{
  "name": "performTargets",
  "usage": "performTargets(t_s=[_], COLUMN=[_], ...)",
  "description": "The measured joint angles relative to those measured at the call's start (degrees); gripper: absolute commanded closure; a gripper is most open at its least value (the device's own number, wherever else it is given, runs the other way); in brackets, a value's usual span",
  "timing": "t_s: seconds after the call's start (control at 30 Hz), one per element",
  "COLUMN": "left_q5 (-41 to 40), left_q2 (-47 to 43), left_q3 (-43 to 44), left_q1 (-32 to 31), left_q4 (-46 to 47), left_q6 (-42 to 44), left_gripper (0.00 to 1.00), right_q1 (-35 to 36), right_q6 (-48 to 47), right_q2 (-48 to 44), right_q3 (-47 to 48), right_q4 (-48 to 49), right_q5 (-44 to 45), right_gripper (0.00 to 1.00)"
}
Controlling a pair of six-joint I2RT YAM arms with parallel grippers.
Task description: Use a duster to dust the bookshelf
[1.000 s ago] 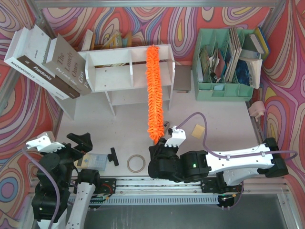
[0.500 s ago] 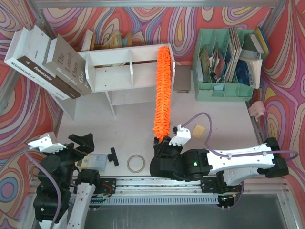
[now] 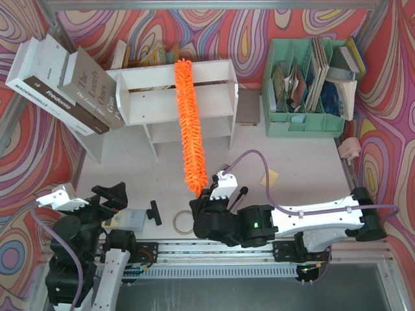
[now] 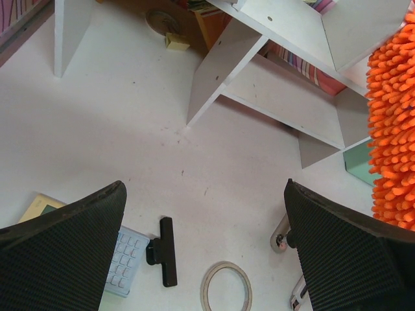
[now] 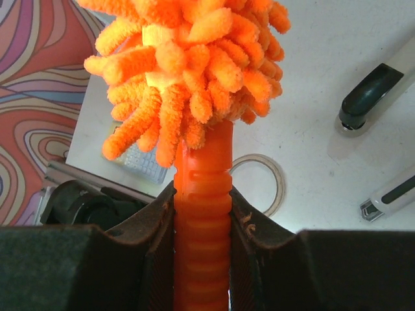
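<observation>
The white bookshelf (image 3: 155, 97) stands at the back centre-left; its legs and shelves show in the left wrist view (image 4: 259, 78). The fluffy orange duster (image 3: 189, 126) reaches from my right gripper (image 3: 202, 197) up across the shelf, its tip at the top board near the middle divider. My right gripper (image 5: 202, 220) is shut on the duster's orange ribbed handle (image 5: 202, 194). The duster also shows at the right edge of the left wrist view (image 4: 392, 123). My left gripper (image 3: 107, 197) is open and empty at the front left (image 4: 201, 259).
Large books (image 3: 65, 81) lean left of the shelf. A mint green file organiser (image 3: 305, 84) stands back right. On the table near me lie a tape ring (image 3: 183, 222), a black T-shaped tool (image 3: 154, 212), a small calculator (image 3: 130, 218) and a black-handled tool (image 5: 369, 97).
The duster has swung left: its tip moved from the shelf's right end to near the middle divider. My right gripper shifted left with it. The left arm barely moved.
</observation>
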Motion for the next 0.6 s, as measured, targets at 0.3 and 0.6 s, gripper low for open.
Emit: performTargets(t_s=[0.3,0.6], left_q5=[0.0,0.0], left_q2=[0.0,0.0], left_q3=[0.0,0.0], left_q1=[0.3,0.4], left_q4=[0.0,0.0], left_q6=[0.0,0.0], left_gripper=[0.02,0.02], right_q1=[-0.1,-0.7], right_q6=[12.4,15.8], right_q2=[-3.4,-4.3], right_q3=[0.0,-0.2], right_q4=[-13.5,-17.5], right_q5=[2.7,3.0], right_gripper=[1.00,1.00])
